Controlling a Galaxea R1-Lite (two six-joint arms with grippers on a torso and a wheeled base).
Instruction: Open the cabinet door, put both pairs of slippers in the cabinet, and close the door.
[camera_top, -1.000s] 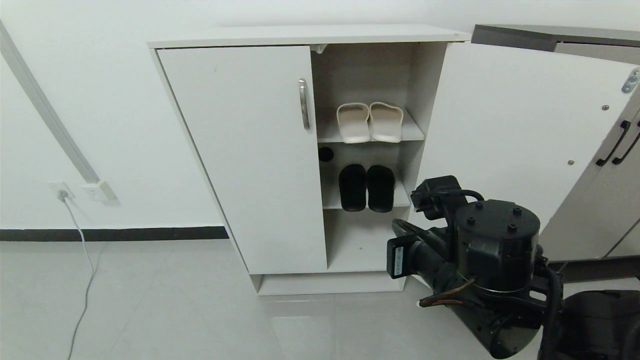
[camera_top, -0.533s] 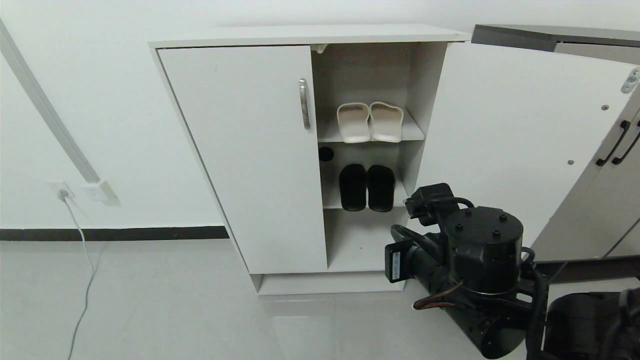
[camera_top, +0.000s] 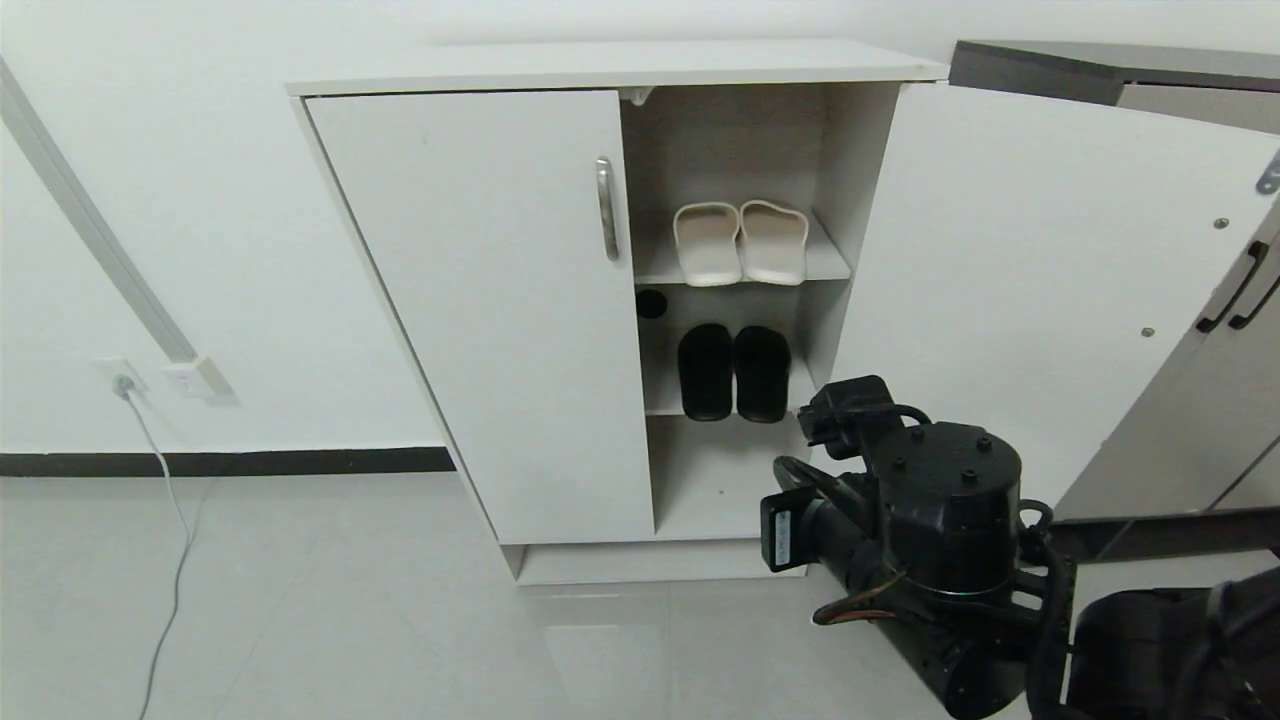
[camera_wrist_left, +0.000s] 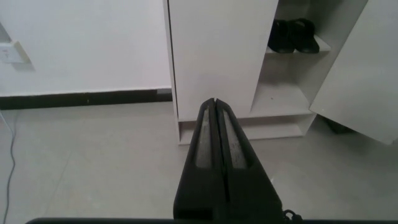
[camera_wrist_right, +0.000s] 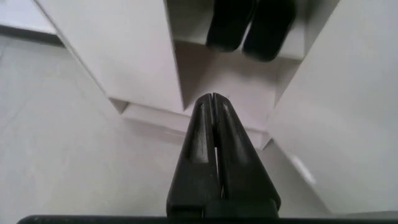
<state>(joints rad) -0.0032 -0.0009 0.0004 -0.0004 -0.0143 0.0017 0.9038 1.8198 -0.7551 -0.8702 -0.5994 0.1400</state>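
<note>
fingers (camera_wrist_right: 202, 134) clamped together, empty, on my right gripper (camera_wrist_right: 213, 98) and left gripper (camera_wrist_left: 213, 103), since black slippers (camera_top: 733, 372) and white slippers (camera_top: 740, 243) already sit shelved ahead, door (camera_top: 1020, 270) open beside my right fingertips.

Noted left gripper (camera_wrist_left: 214, 107), fingers pressed flat together, held over grey floor (camera_wrist_left: 93, 162) a little short of the cabinet (camera_wrist_left: 239, 129) base. Recorded shut door (camera_wrist_left: 217, 50) beside open door (camera_wrist_left: 364, 68) swung wide, with black slippers (camera_wrist_left: 292, 34) side by side on a shelf (camera_wrist_left: 320, 46) in the exposed bay, above a lower shelf (camera_wrist_left: 280, 99). Logged black skirting (camera_wrist_left: 87, 98) along the foot of the white wall (camera_wrist_left: 93, 37), with a socket (camera_wrist_left: 9, 53) on that wall, well apart from the cabinet.
</note>
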